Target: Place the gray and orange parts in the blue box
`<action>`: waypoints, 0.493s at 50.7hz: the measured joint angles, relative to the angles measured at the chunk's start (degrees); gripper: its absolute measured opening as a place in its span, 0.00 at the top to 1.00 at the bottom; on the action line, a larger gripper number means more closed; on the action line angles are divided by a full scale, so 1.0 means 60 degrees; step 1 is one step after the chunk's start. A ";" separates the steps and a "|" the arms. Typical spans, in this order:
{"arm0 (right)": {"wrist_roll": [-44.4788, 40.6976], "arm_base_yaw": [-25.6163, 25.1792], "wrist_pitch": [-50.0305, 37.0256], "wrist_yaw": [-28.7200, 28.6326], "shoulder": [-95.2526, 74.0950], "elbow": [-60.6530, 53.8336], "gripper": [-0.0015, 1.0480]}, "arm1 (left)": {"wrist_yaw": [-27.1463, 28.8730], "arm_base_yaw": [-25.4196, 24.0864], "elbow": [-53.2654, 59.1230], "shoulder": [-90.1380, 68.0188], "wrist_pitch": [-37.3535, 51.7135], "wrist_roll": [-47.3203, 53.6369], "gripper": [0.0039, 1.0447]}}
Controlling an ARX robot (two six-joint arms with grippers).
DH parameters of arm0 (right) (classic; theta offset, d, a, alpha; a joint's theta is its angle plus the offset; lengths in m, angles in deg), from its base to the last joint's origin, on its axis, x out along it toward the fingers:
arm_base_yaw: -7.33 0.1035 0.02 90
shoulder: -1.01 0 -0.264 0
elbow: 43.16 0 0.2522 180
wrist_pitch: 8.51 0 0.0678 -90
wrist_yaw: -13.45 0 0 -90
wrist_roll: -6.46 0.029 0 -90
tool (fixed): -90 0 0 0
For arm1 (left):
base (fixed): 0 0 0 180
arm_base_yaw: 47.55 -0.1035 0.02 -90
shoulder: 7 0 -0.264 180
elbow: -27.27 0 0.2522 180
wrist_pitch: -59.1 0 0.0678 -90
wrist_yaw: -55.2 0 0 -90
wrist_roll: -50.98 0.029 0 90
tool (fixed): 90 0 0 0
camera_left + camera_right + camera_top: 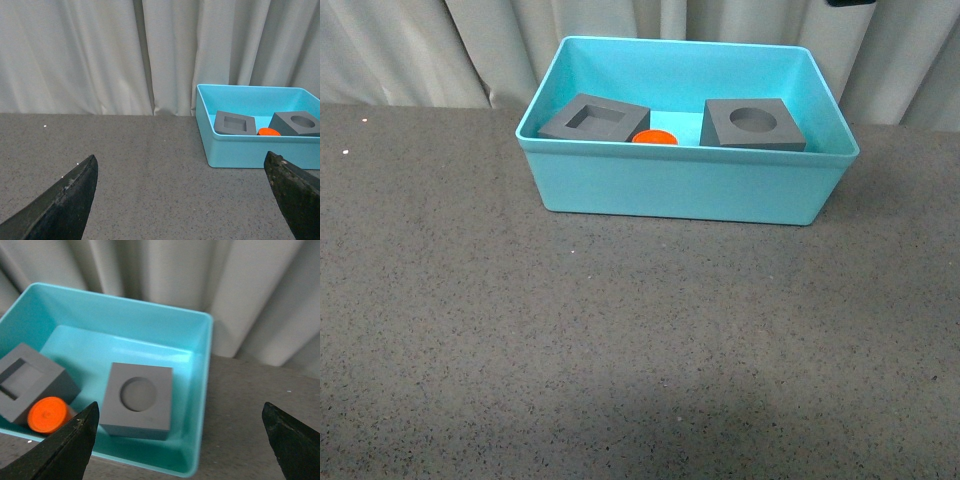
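Sitting toward the far side of the dark speckled surface (pixel 620 350), the blue box (pixel 685 185) holds all three parts. Seen from the front, the gray cube with the square recess (pixel 594 118) lies in the left half of the box, tilted so one edge is raised, and the gray cube with the round recess (pixel 752 124) rests in the right half, apart from the first. Between them, touching or just beside the square-recess cube, the orange cylinder (pixel 654 137) shows only its top above the near wall; no digits can be read on it. Pale curtains (pixel 440 50) hang behind the surface. Only a dark bit of the right arm appears in the front view, at the top edge. The left tool (pixel 182 197) has its two dark fingers (pixel 65 200) spread wide with nothing between them, hanging over the bare surface well to the side of the box. The right tool (pixel 180 440) is likewise spread wide and empty, poised above the box near the round-recess cube, with the orange cylinder and square-recess cube visible below it.
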 joint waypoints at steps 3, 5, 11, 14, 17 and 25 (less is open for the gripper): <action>-0.0109 -0.0102 -0.0302 0.0397 0.0455 -0.0463 0.09 | 0.0000 0.0000 0.0000 0.0000 0.0000 0.0000 0.06; -0.0302 -0.0153 -0.0535 0.0831 0.0685 -0.0718 0.09 | 0.0000 0.0000 0.0000 0.0000 0.0000 0.0000 0.06; -0.0907 -0.0350 -0.1708 0.2004 0.1304 -0.1606 0.09 | 0.0000 0.0000 0.0000 0.0000 0.0000 0.0000 0.06; -0.0721 -0.0525 -0.3027 0.1654 0.1472 -0.2262 0.15 | 0.0000 0.0000 0.0000 0.0000 0.0000 0.0000 0.06; -0.0448 -0.0699 -0.4645 0.1086 0.1625 -0.3053 0.23 | 0.0004 0.0000 0.0000 0.0000 0.0000 0.0000 0.06; -0.0080 -0.1111 -0.6696 0.0648 0.2623 -0.4980 0.50 | -0.0004 0.0000 0.0000 0.0000 0.0000 0.0000 0.06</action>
